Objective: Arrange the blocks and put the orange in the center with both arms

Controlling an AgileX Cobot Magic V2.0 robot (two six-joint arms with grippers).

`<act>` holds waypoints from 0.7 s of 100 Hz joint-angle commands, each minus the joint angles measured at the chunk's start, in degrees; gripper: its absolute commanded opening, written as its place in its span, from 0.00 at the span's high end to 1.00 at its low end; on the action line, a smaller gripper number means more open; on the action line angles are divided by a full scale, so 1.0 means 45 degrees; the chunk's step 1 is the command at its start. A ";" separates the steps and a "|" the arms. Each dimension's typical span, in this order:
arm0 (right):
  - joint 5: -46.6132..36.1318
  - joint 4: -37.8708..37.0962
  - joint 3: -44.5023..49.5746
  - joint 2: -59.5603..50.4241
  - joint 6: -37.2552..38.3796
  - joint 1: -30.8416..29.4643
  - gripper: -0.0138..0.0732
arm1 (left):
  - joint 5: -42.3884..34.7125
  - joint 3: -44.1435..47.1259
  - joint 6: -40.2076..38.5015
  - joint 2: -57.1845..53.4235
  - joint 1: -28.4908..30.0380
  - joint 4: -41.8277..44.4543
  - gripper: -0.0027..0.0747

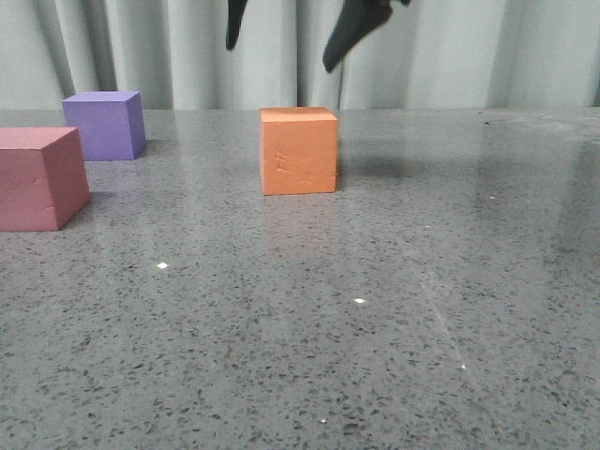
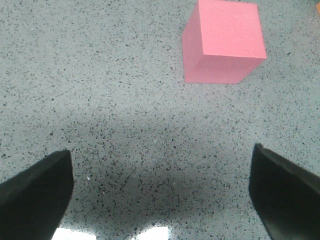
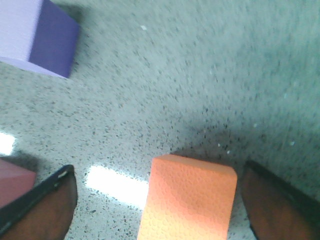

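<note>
Three foam cubes are shown: one orange cube (image 1: 299, 150), one purple cube (image 1: 105, 125), one pink-red cube (image 1: 38, 177). Two black fingers (image 1: 354, 30) are counted above.

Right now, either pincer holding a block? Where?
Neither. Right pincer is open above the orange cube, fingers clear of its sides. Left pincer is open, empty.

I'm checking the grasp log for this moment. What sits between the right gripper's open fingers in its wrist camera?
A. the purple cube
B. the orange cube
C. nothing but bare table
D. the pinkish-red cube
B: in the right wrist view the orange cube lies between the spread fingers of the right gripper, with a gap on each side, while the purple cube sits farther off.
</note>
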 commanded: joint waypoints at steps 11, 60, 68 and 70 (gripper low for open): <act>-0.0251 -0.0161 -0.0710 -0.1600 -0.1669 -0.0079 0.09 | -0.0568 -0.0409 0.0010 0.0061 0.0033 -0.0226 0.09; 0.1391 -0.2935 0.0274 -0.3049 -0.1762 -0.1686 0.09 | -0.0548 -0.0409 0.0010 0.0061 0.0033 -0.0178 0.09; 0.1135 -0.2935 0.1126 -0.3563 -0.1791 -0.2164 0.09 | -0.0548 -0.0409 0.0010 0.0061 0.0033 -0.0072 0.09; 0.1031 -0.2935 0.1416 -0.3724 -0.1791 -0.2246 0.09 | -0.0548 -0.0409 0.0010 0.0061 0.0033 -0.0044 0.09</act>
